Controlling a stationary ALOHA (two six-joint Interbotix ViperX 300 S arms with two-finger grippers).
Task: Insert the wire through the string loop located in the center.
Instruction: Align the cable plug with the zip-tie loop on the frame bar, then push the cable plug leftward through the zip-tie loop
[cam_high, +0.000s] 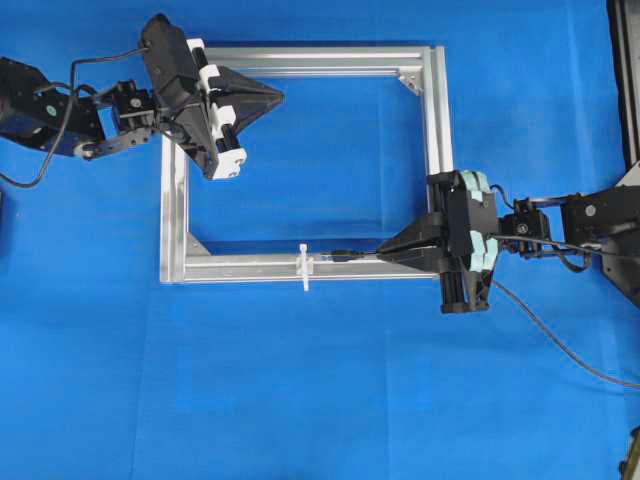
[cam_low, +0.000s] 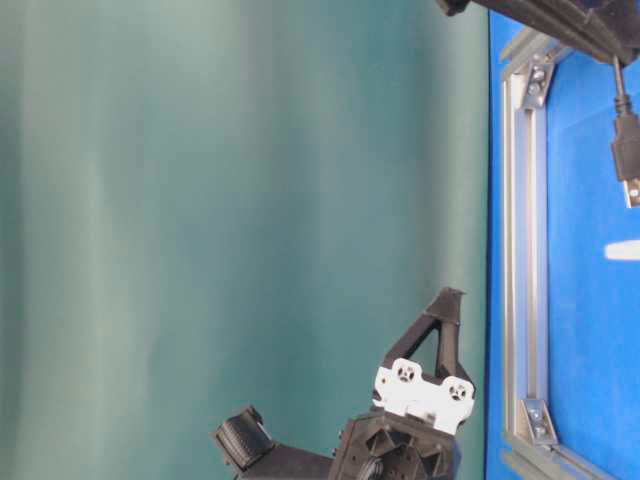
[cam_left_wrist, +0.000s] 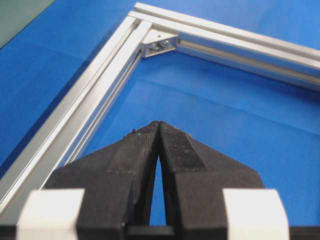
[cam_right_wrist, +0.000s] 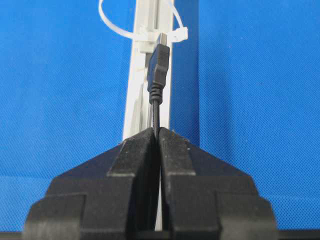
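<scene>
No brand, label or writing can be read anywhere in these views.

The wire (cam_right_wrist: 156, 115) is a thin black cable ending in a small dark moulded plug with a ribbed strain relief and a short silvery tip. The right gripper (cam_right_wrist: 157, 131) has its jaws pressed together on the cable just behind the plug, so the plug sticks out past the fingertips. From the overhead view the rest of the cable trails away from that gripper across the blue mat (cam_high: 320, 400).

The string loop (cam_right_wrist: 145, 27) is a thin, translucent white cable tie, arched over the silver aluminium frame (cam_high: 432, 110) with a short tail sticking out to one side. It sits on the frame's near bar, about midway along it. The plug lies along that same bar, its silvery tip right at the tie's fastening; whether it has entered the loop cannot be told.

The left gripper (cam_left_wrist: 159, 124) has its jaws fully together and holds nothing. It hangs over the frame's opposite bar, near the corner diagonally across from the loop's bar, well apart from the wire.
</scene>
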